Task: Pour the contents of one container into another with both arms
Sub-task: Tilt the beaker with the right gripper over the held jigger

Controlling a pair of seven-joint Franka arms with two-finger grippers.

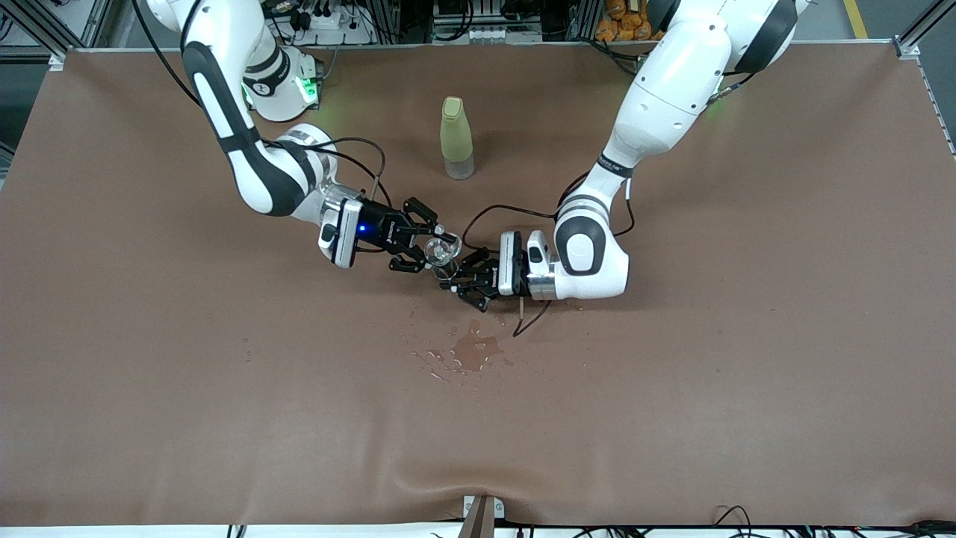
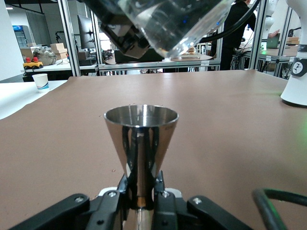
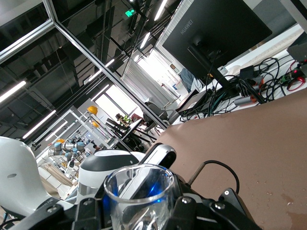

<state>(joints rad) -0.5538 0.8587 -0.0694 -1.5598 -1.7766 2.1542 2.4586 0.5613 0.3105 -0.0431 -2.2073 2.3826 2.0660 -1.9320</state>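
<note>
My left gripper (image 1: 458, 285) (image 2: 140, 190) is shut on the waist of the silvery metal jigger (image 2: 141, 136), which stands upright with its round rim open upward. Over that rim the clear glass cup (image 1: 442, 252) (image 2: 172, 24) hangs tilted, its mouth toward the jigger. My right gripper (image 1: 428, 243) (image 3: 139, 213) is shut on the cup (image 3: 139, 191). In the front view the cup and the left gripper's fingers hide most of the jigger. Both grippers meet over the middle of the brown table (image 1: 224, 373).
A tall pale yellow-green bottle (image 1: 456, 138) stands farther from the front camera than the grippers. A wet patch with droplets (image 1: 472, 349) lies on the cloth nearer to the camera. A loose cable (image 1: 532, 317) hangs below the left wrist.
</note>
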